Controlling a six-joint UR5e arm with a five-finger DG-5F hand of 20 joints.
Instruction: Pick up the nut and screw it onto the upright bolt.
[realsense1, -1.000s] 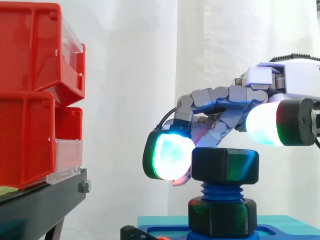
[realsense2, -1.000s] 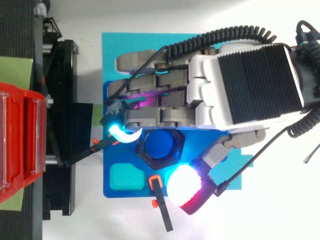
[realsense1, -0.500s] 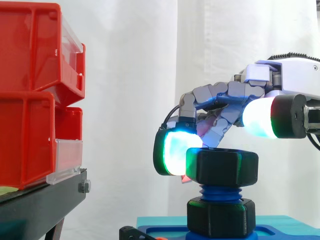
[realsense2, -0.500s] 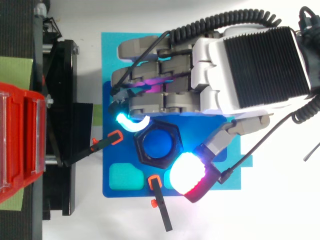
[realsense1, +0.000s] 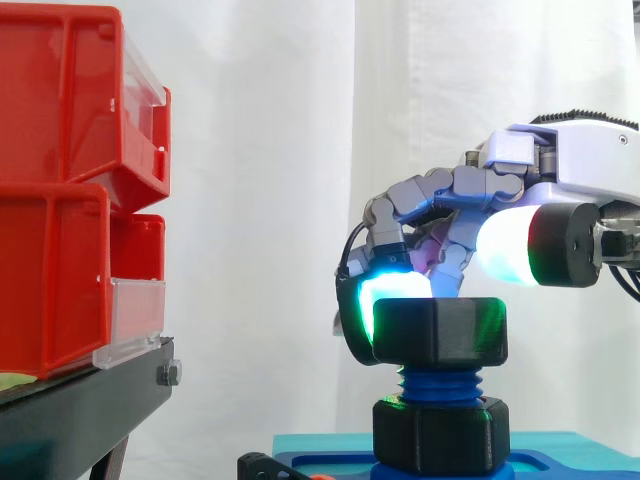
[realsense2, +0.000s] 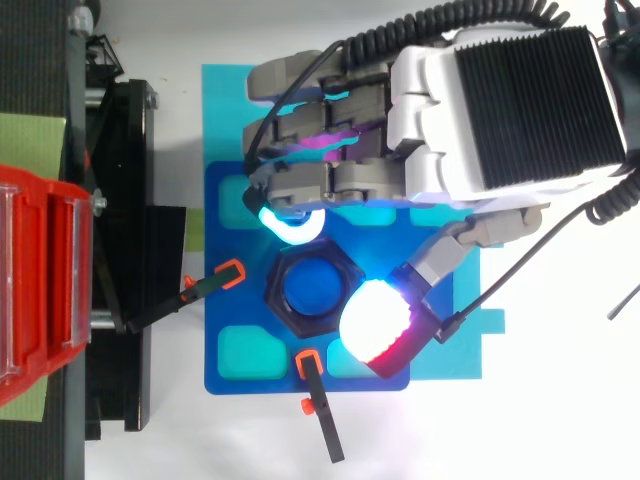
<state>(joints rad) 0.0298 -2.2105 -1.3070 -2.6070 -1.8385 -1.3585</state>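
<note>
A black hex nut (realsense1: 440, 332) (realsense2: 283, 272) sits on the thread of the upright blue bolt (realsense1: 440, 382) (realsense2: 312, 290). The bolt rises from a black hex base (realsense1: 440, 435) on a blue plate (realsense2: 240, 310). My hand (realsense2: 510, 110) (realsense1: 580, 160) reaches in from the right above the nut with curled fingers. One glowing cyan fingertip (realsense2: 290, 228) (realsense1: 385, 295) presses the nut's far side. The thumb's white and red pad (realsense2: 372, 322) (realsense1: 510, 250) lies over the nut's near right corner.
Red bins (realsense1: 60, 180) (realsense2: 35, 290) stand on a black stand (realsense1: 80, 410) to the left of the plate. Two black clamps with orange tips (realsense2: 225, 275) (realsense2: 315, 395) touch the plate's left and front edges. A cyan sheet (realsense2: 225, 110) lies under the plate.
The hand has shifted toward the back and swung round the bolt. Its cyan fingertip went from the nut's left side to its far side, and the nut turned a little.
</note>
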